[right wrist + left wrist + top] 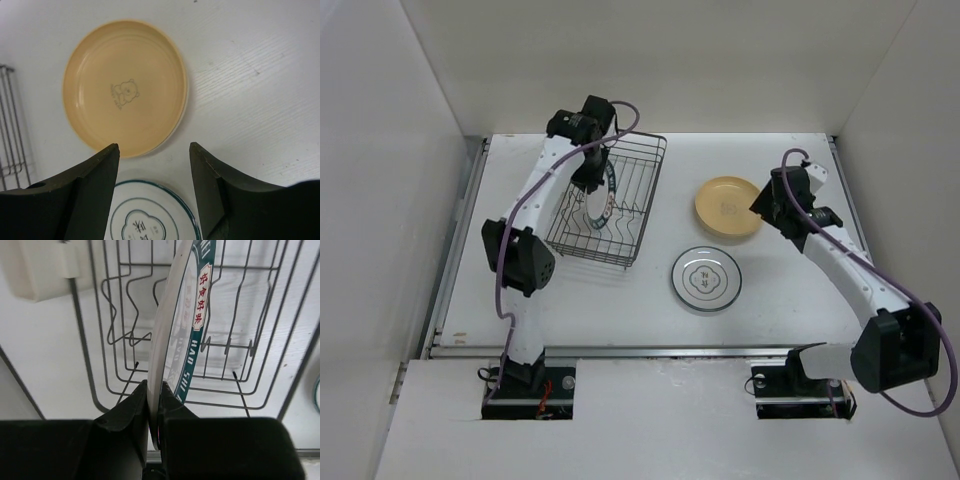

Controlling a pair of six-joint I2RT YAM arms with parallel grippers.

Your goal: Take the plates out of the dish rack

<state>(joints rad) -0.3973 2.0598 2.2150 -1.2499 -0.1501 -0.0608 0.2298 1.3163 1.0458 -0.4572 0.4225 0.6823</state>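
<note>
1. The upright plate (185, 315) stands on edge inside the rack (240, 345). Its rim is pinched between the closed fingers of the left tool (154, 390), one finger on each face.
2. It looks like hard glazed ware, so I judge it stiff, smooth and probably slippery. It is likely to chip or crack if it knocks the wires or drops.
3. It seems light enough for a rim pinch. Held only at the edge, though, it may pivot or slide, so the fingers should reach well onto the patterned band, flat against both faces.
4. Wire dividers rise just beyond the left tool on both sides of the plate. A straight lift along the plate's own plane looks the safest way out.
5. The right tool (154, 146) has its fingers spread and holds nothing. It hangs well apart from the rack.
6. Directly beneath the right tool, a yellow plate (125, 87) lies flat on the tabletop (790, 300). A white plate (145, 220) with a dark rim lies just behind it, toward the tool's wrist.
7. A plate lying flat offers only its thin lip, so the hold there is poorer.
</note>
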